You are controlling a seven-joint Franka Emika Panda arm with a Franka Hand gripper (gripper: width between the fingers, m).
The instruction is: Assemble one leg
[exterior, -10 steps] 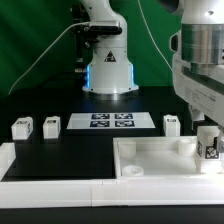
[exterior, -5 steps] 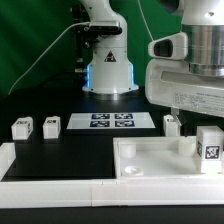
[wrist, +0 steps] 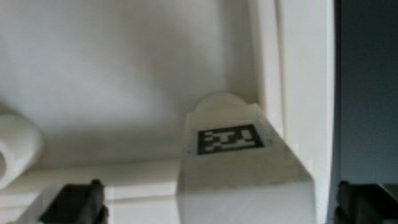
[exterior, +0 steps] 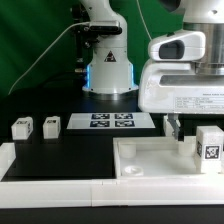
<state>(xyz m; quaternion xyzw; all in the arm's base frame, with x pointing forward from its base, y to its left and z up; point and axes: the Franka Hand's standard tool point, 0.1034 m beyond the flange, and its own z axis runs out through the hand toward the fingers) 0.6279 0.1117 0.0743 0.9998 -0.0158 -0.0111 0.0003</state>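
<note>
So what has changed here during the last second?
The arm's white housing moved toward the exterior view's left. The leg now stands in full view on the large white part. The pincer does not hold it. The other legs and the marker board stayed.

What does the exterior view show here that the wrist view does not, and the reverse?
Only the exterior view shows the robot base, the marker board, two small blocks at that view's left, a third behind the square part, and the arm's head above. Only the wrist view shows both dark fingertips of the gripper, set wide apart either side of the leg. Both show the tagged leg on the white square part.
</note>
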